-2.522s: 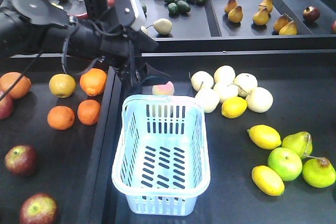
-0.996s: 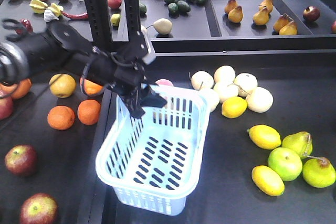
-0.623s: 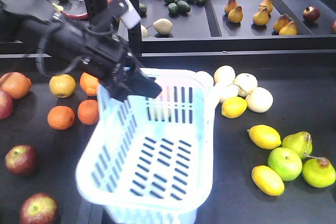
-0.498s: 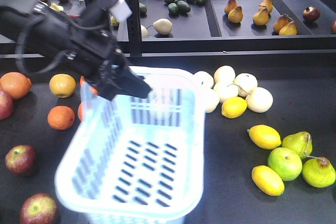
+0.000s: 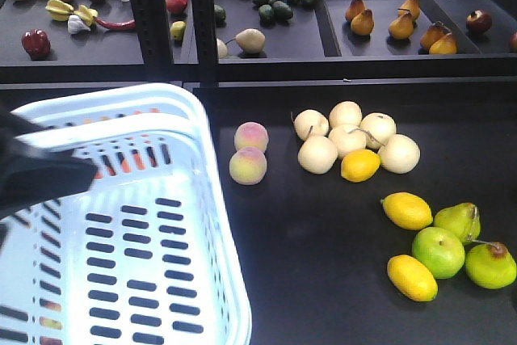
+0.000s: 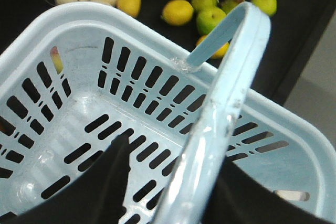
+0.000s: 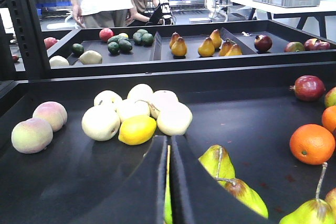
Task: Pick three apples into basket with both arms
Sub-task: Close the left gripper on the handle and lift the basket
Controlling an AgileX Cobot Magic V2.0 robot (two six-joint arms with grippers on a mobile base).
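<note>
basket hanging from my left claw, right claw idle over the fruit

on my left wrist feed the left gripper (image 6: 173, 156) is clamped on the basket's handle (image 6: 231, 77), which runs up between the two dark fingers (image 6: 113, 177). the basket (image 5: 202, 167) itself fills the lower left of the front view, very close to the camera and tilted. the dark mass of my left arm (image 5: 36, 179) overlaps its near rim. its slotted floor shows bare in the wrist view. through the wall slots on the front feed i catch bits of orange and red, too broken up for me to say what fruit they are.

my right gripper (image 7: 168, 142) has its fingers pressed almost together, only a sliver between them, with nothing held. it sits low over the black table (image 5: 323, 264), pointing toward the pale pears (image 7: 142, 108) and a lemon (image 7: 137, 129), with two peaches (image 7: 42, 125) off to one side. one dark red apple (image 7: 308, 87) lies on the table at the far edge of that feed. it is near an orange (image 7: 312, 144) and well apart from the basket. a yellow-green pear (image 7: 218, 163) lies just beside the claw.
</note>
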